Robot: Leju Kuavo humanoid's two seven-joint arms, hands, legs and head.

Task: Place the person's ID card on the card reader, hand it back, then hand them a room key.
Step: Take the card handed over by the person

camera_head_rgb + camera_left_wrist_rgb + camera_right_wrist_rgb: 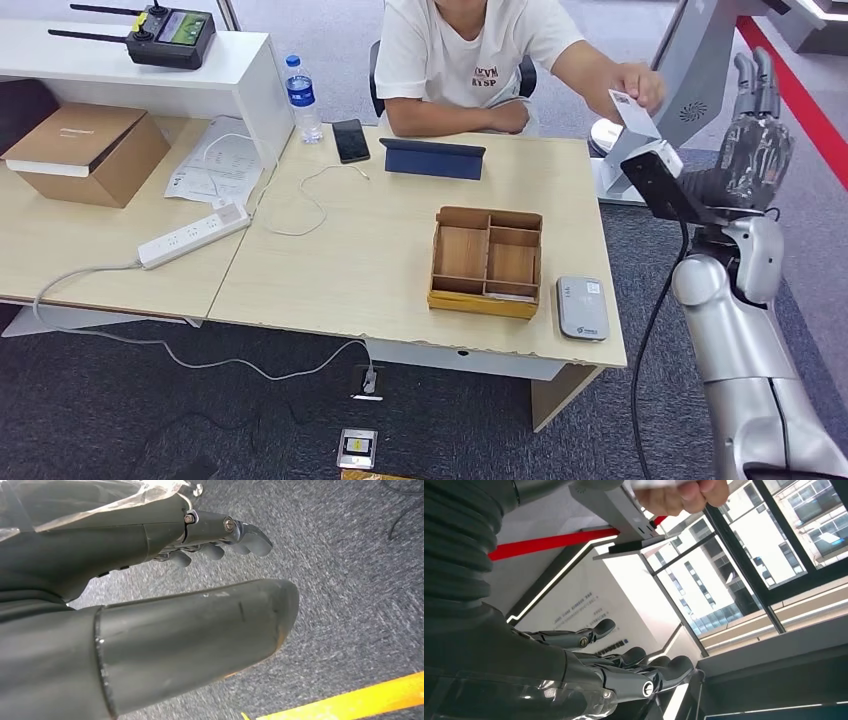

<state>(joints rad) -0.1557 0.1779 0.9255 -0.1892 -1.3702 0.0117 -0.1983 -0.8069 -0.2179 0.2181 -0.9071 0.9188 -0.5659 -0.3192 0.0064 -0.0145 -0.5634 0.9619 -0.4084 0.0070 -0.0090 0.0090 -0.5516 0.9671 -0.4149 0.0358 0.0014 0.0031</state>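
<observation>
A seated person across the table holds out a white ID card in a raised hand, past the table's far right corner. My right hand is raised beside it, fingers pointing up and apart, empty and a short way right of the card. The right wrist view shows those fingers spread and the person's hand pinching the card, with a gap between them. The grey card reader lies at the table's near right corner. My left hand hangs over grey carpet, holding nothing.
A wooden compartment box stands left of the reader. A dark tablet case, a phone and a water bottle sit near the person. A power strip, cable, papers and cardboard box occupy the left.
</observation>
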